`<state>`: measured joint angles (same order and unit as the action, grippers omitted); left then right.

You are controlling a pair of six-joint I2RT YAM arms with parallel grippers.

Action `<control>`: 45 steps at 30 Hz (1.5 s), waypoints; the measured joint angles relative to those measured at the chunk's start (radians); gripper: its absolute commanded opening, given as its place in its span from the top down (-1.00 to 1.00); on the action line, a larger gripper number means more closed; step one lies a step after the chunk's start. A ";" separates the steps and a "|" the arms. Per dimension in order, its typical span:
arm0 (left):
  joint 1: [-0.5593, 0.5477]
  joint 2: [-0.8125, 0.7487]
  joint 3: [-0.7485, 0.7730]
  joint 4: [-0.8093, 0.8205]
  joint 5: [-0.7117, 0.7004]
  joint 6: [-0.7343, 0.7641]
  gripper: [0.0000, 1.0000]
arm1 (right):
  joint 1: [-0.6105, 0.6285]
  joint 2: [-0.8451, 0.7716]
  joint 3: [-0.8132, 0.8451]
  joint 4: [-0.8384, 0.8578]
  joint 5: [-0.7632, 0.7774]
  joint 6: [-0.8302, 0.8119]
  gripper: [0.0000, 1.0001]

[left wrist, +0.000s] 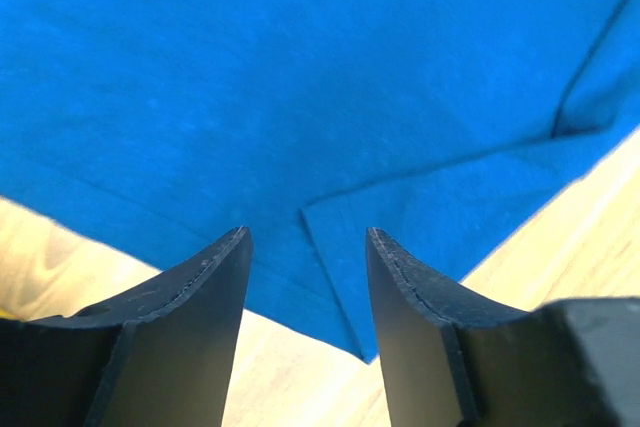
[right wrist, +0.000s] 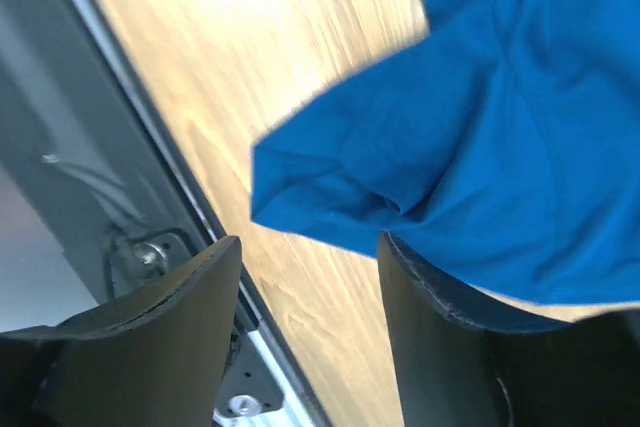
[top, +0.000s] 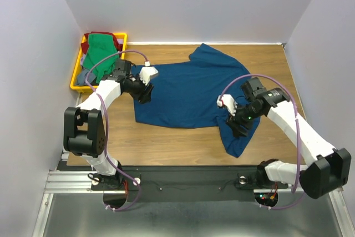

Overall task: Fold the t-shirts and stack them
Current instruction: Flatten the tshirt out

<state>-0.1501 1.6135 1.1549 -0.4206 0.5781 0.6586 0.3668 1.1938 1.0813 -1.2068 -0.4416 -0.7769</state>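
A large blue t-shirt lies spread on the wooden table, one part bunched and trailing toward the near right. My left gripper stands open at the shirt's left edge; in the left wrist view its fingertips frame a folded-over corner of the blue t-shirt with nothing between them. My right gripper hovers open over the bunched near-right part. In the right wrist view the gripper holds nothing, with the blue cloth just beyond it. Green, dark red and grey-blue t-shirts lie piled in the tray.
A yellow plastic tray sits at the table's far left corner. White walls close in the left, back and right sides. A black metal rail with the arm bases runs along the near edge and shows in the right wrist view as a rail.
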 measured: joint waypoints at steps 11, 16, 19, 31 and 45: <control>-0.128 -0.012 -0.050 -0.027 0.017 0.148 -0.08 | -0.429 0.408 0.031 0.165 -0.010 0.127 0.15; -0.191 -0.003 -0.050 -0.008 -0.017 0.174 -0.09 | -0.460 0.496 0.063 0.202 -0.016 0.155 0.15; -0.196 0.015 -0.050 0.019 -0.066 0.186 -0.13 | -0.457 0.538 0.063 0.213 -0.015 0.170 0.16; -0.169 0.093 -0.049 0.016 -0.203 0.284 -0.13 | -0.457 0.605 0.049 0.247 0.027 0.184 0.14; -0.130 0.098 -0.082 -0.070 -0.217 0.402 0.84 | -0.457 0.606 0.050 0.248 0.050 0.184 0.14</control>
<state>-0.2802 1.7115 1.0729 -0.4908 0.3614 1.0603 -0.0902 1.7996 1.1309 -0.9588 -0.3916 -0.5930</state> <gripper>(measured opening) 0.177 0.427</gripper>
